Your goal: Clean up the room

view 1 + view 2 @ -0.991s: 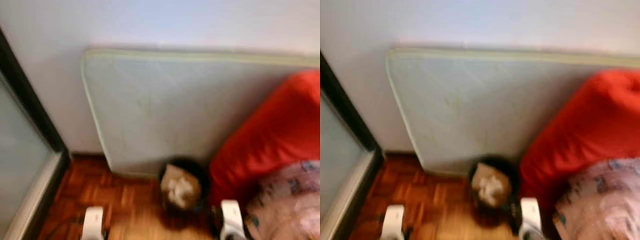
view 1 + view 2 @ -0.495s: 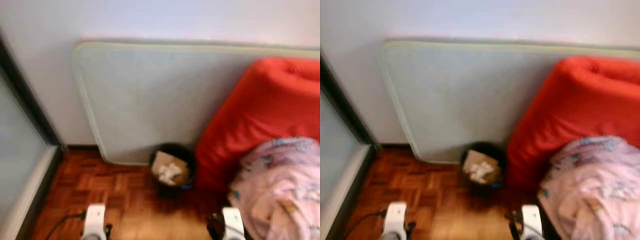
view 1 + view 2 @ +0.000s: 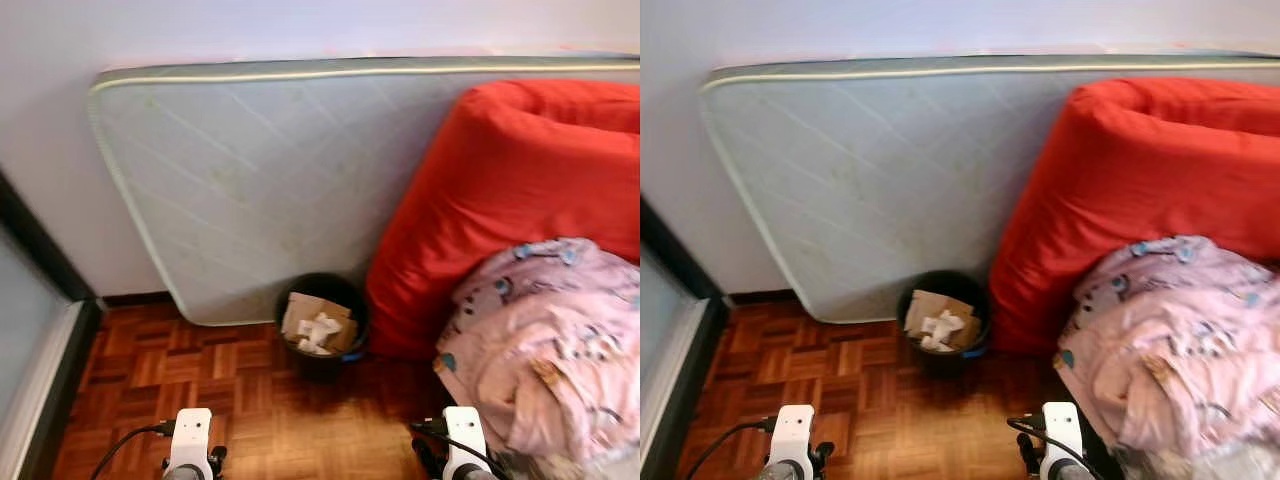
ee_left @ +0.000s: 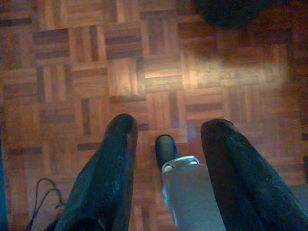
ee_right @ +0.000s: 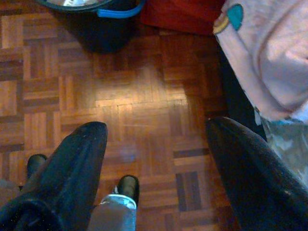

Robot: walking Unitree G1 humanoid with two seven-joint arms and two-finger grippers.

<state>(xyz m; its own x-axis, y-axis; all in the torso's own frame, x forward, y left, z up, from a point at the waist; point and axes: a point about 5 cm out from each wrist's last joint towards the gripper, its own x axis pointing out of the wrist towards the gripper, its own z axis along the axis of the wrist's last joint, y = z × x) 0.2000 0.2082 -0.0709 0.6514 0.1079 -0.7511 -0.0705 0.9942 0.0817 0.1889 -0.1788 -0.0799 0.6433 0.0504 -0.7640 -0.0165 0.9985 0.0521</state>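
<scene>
Both arms hang low with nothing held: the left gripper [image 4: 166,139] has its two black fingers spread wide over bare parquet [image 4: 72,72], and the right gripper [image 5: 156,144] is spread just as wide, also empty. The likeliest thing to tidy is the pink blanket [image 3: 545,345], a crumpled heap resting against the red cushion [image 3: 510,190]. It lies ahead of the right gripper and to its outer side, close by; in the right wrist view its hem [image 5: 269,53] hangs just beyond the tip of one finger [image 5: 245,159]. The left gripper is well apart from it, across the floor. So the right arm is the nearer one, and I judge that a forward and outward reach would meet the cloth. The heap has no clear long axis; it is bunched and should give under the fingers. The black bin [image 3: 322,325], with card and paper scraps in it, stands ahead between the two grippers, against the foot of the mattress [image 3: 270,190] that leans on the wall.
</scene>
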